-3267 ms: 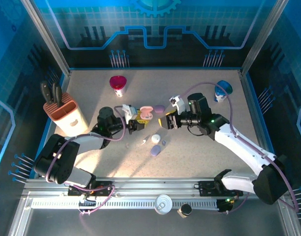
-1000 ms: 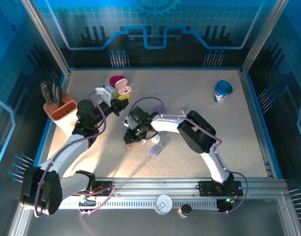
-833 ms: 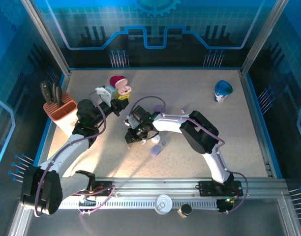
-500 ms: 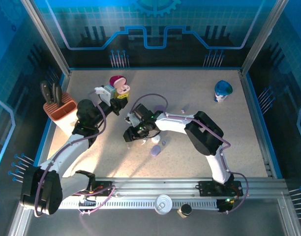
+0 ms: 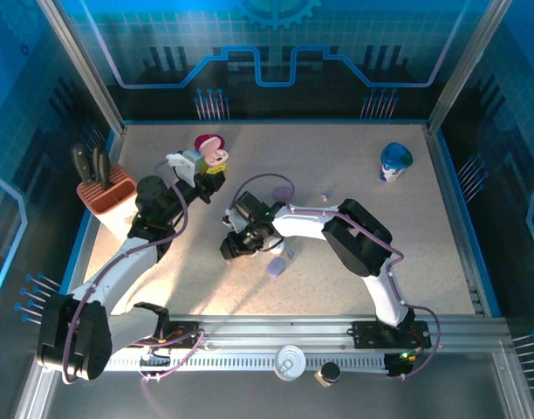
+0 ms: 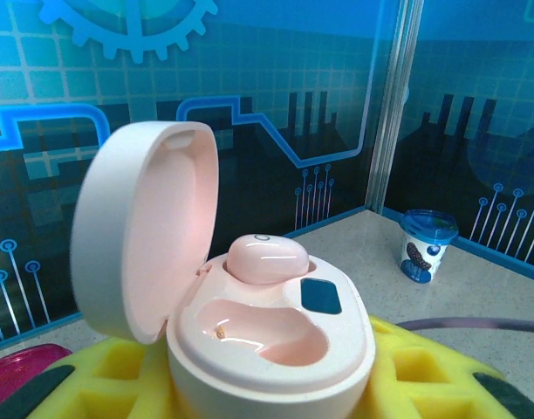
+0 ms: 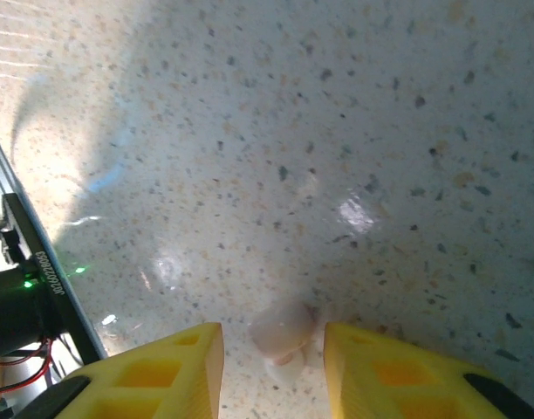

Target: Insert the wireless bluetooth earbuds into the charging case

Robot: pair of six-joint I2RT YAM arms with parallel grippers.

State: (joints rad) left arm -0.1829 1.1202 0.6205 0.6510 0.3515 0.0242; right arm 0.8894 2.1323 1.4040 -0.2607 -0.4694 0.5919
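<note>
Left pincer (image 5: 200, 166) pinches the open pink oval plastic case (image 6: 267, 323) upright, its empty socket exposed. Right pincer (image 7: 273, 362), spread, straddles a pinkish bead-like earbud (image 7: 282, 332) on the speckled bench (image 7: 337, 131), ready for pickup.

1. Knife block (image 5: 112, 202) stands at the left edge of the table (image 5: 354, 262)
2. Blue-lidded cup (image 5: 394, 161) stands upright near the far right corner
3. White round lid (image 5: 290, 361) and small dark jar (image 5: 330, 373) sit side by side on the near rail (image 5: 249, 336)
</note>
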